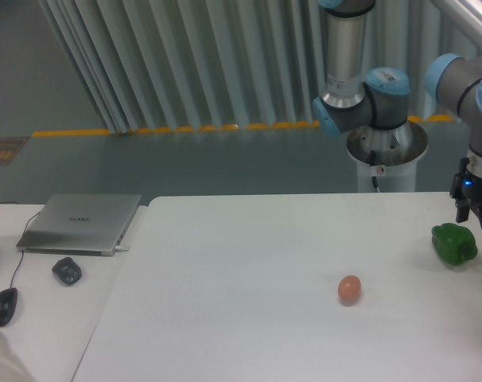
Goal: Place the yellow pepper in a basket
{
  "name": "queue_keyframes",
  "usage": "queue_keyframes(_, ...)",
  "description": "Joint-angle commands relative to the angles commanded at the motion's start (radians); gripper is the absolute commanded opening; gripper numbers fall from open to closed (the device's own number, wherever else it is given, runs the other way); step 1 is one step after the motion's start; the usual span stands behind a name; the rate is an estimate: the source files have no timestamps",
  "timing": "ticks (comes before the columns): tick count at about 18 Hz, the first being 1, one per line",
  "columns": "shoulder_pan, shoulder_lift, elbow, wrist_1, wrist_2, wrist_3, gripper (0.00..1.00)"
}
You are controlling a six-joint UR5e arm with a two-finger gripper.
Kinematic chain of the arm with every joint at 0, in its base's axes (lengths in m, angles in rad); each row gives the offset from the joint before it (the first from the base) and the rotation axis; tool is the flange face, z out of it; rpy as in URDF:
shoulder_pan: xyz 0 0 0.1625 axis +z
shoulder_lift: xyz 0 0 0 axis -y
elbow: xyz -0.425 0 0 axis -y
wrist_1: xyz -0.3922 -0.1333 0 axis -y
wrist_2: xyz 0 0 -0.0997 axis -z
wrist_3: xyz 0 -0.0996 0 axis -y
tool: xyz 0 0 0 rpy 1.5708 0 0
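Observation:
Neither the yellow pepper nor a basket shows in the camera view. My gripper (476, 228) hangs well above the right edge of the white table (249, 263), partly cut off by the frame. Its dark fingers (462, 212) stand apart, so it is open, and I see nothing held between them. It sits just behind and to the right of a green pepper (453, 243).
A brown egg (349, 289) lies right of the table's middle. On the side desk at the left are a closed laptop (80, 222), a small dark object (66, 270) and a mouse (3, 305). The arm's base (386, 151) stands behind the table.

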Motion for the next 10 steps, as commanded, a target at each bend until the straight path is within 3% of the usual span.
queue_keyframes(10,0.006,0.003,0.006,-0.009,0.020,0.012,1.00)
